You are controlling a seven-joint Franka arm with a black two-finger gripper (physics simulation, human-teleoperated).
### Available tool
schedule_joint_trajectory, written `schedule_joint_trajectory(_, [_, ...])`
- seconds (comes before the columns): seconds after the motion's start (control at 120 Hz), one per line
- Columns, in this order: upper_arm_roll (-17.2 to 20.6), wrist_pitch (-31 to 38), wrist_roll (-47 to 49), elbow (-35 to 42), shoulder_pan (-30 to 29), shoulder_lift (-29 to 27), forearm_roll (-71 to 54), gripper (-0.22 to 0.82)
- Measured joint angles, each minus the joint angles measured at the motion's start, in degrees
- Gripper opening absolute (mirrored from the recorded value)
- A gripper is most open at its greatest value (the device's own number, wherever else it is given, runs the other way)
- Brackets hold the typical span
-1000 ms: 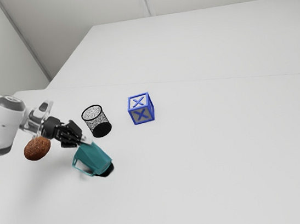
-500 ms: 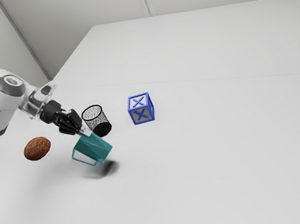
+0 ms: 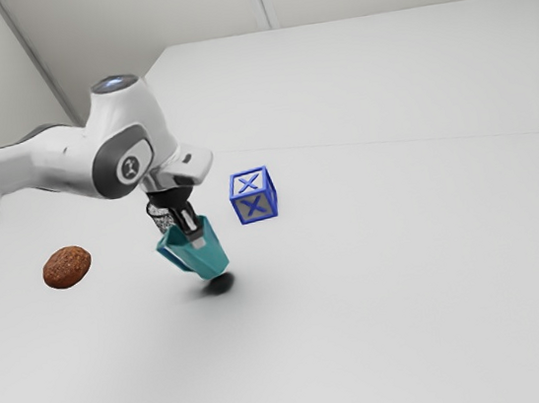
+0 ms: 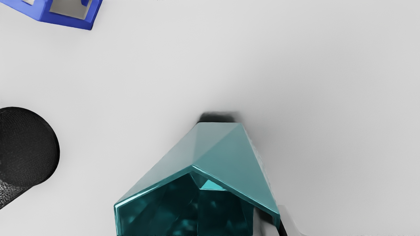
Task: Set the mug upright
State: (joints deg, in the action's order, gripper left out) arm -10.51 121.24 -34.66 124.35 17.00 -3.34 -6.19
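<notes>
Sitting at the exterior view's left, a bumpy brown lump [image 3: 66, 267] rests on the white counter [image 3: 380, 286], well apart from the other things. The big white arm [image 3: 122, 141] reaches in over the counter and bends down. Next comes the wire cup [image 3: 160, 217], part of it hidden behind the tool [image 3: 196, 239]. The tool points down and has the teal mug [image 3: 213, 259] pinched by its side wall: the wrist view shows one finger [image 4: 265, 227] inside the mug and the other [image 4: 290, 221] outside. The mug is over the counter, tipped and not straight up. Its open top leans to the exterior view's left, where its handle [image 3: 171, 255] is too, and its bottom points down and to that view's right. A dark shadow [image 3: 219, 285] lies just by the bottom; I cannot tell if the mug touches the counter. Farthest right is the blue box [image 3: 253, 196] with X shapes on it, on the counter, apart from the mug.
</notes>
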Motion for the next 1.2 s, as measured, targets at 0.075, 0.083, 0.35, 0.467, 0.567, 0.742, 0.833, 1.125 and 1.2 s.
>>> schedule_joint_trajectory(0.075, [0.31, 1.49, 0.97, 0.53, -0.64, -0.10, -3.02, -0.18])
schedule_joint_trajectory(0.083, [0.33, 1.63, 1.08, 0.56, -0.77, -0.04, -3.27, -0.18])
schedule_joint_trajectory(0.35, [1.26, 3.76, 5.12, 0.82, -2.56, 1.39, -6.38, -0.18])
schedule_joint_trajectory(0.467, [2.13, 3.19, 7.18, 1.21, -1.62, 1.34, -6.25, -0.18])
schedule_joint_trajectory(0.567, [2.50, 2.36, 8.93, 1.26, -0.30, 1.81, -4.94, -0.18])
schedule_joint_trajectory(0.742, [3.42, 1.46, 11.57, 1.27, 0.98, 2.45, -3.71, -0.18])
schedule_joint_trajectory(0.833, [3.53, 1.24, 12.71, 1.20, 1.70, 3.02, -3.50, -0.18])
schedule_joint_trajectory(1.125, [3.47, 1.22, 15.37, 1.05, 3.75, 4.41, -3.26, -0.18])
schedule_joint_trajectory(1.2, [3.47, 1.20, 15.83, 1.01, 3.68, 4.63, -3.17, -0.09])
